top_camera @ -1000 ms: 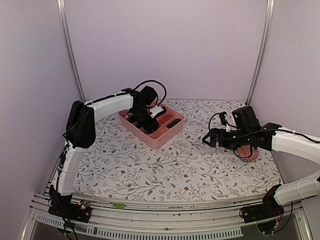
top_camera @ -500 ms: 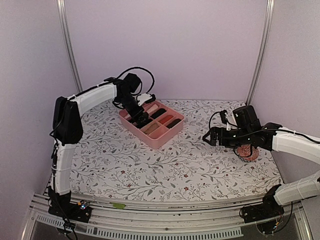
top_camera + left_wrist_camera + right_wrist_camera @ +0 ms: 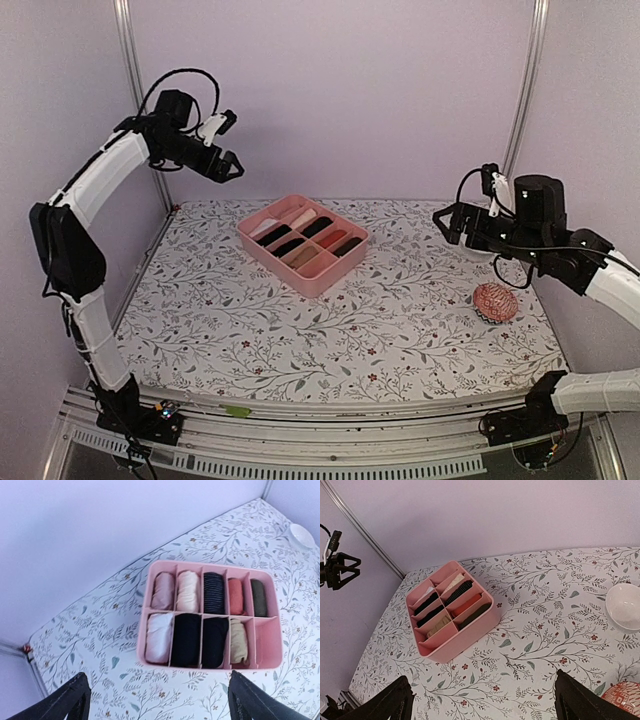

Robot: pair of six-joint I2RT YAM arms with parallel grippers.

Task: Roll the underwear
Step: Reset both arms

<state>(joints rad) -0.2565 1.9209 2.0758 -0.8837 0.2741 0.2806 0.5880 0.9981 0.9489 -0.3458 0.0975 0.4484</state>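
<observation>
The underwear lies rolled in the pink divided box point(image 3: 303, 262). In the left wrist view two black rolls point(image 3: 186, 640) sit side by side in the near row, and an olive roll point(image 3: 258, 597) fills the far right cell. Beside them are white, cream, striped, orange and beige rolls; the near right cell is empty. My left gripper point(image 3: 228, 146) hangs open high by the back left post, well above the box point(image 3: 161, 662), with nothing between its fingers. My right gripper point(image 3: 461, 212) is open in the air at the right, clear of the box point(image 3: 470, 632).
A red-and-white patterned ball point(image 3: 495, 302) rests on the floral cloth at the right, also at the right wrist view's lower corner point(image 3: 622, 697). A white bowl point(image 3: 625, 606) stands near the back right wall. Metal posts rise at both back corners.
My left arm has lifted out of the box and swung up and back to the left, its gripper opening wide. My right arm has risen away from the ball.
</observation>
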